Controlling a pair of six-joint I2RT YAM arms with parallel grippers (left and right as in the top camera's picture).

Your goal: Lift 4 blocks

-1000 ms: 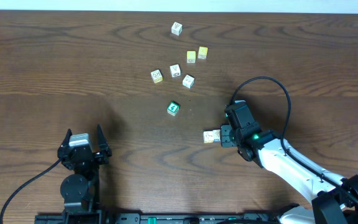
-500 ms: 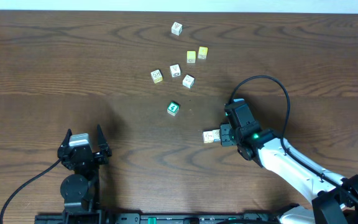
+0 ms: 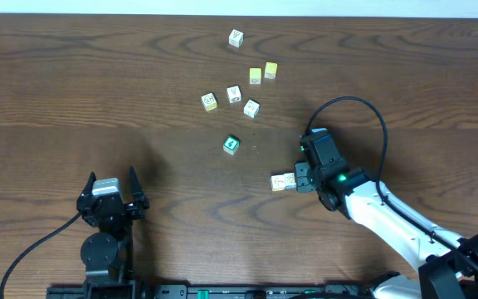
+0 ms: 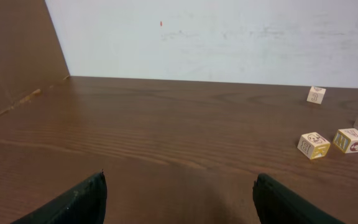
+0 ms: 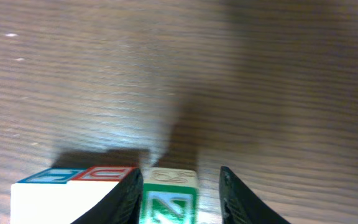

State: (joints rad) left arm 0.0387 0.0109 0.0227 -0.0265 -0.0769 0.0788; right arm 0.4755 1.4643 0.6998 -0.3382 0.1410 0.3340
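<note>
Near the table's right middle, the right gripper [image 3: 293, 180] has a green-faced wooden alphabet cube with a white N [image 5: 168, 202] between its two fingers. One finger lies against the cube, but a dark sliver shows on the other side. I cannot tell whether the jaws truly clamp it, nor whether it is clear of the dark wooden table [image 3: 405, 75]. Just outside that finger sit two white cubes, one edged in blue and one in red [image 5: 73, 194].

Judged from this, the task is at its first block at most, since no cube is plainly raised. A second green-faced cube [image 3: 231, 144] rests on the wood up-left of the gripper. A pale cream cube with yellowish print [image 3: 209, 101] lies farther back, among white lettered cubes [image 3: 251, 108] and two plain yellow cubes [image 3: 256, 75]; all sit flat and apart.

At the near left, the left gripper [image 3: 111, 191] is parked with its jaws spread wide and nothing between them. No box, tray or other container is in view.
</note>
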